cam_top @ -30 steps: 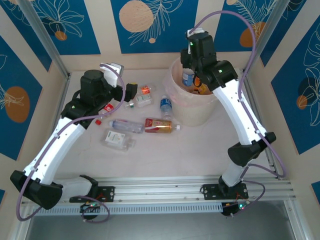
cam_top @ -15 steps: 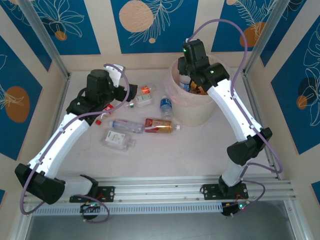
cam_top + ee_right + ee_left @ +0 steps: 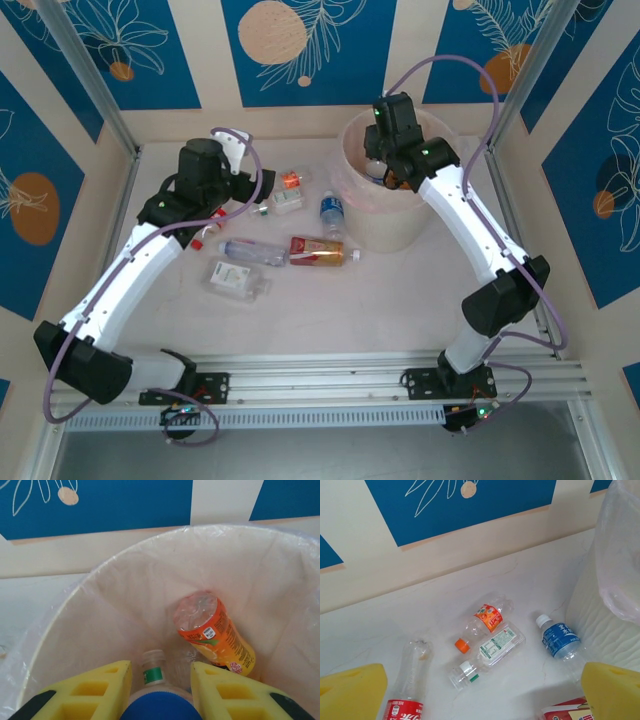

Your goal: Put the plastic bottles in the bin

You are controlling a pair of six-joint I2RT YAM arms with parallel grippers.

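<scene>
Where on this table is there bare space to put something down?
The widest bare patch is the near strip of table between the loose bottles and the front rail. A smaller one lies along the back wall, behind the orange-labelled bottle. It is crowded between the left arm and the bin, where bottles lie close together.

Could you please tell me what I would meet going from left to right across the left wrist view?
red-label bottle → orange-label bottle → blue-label bottle → bin
</scene>
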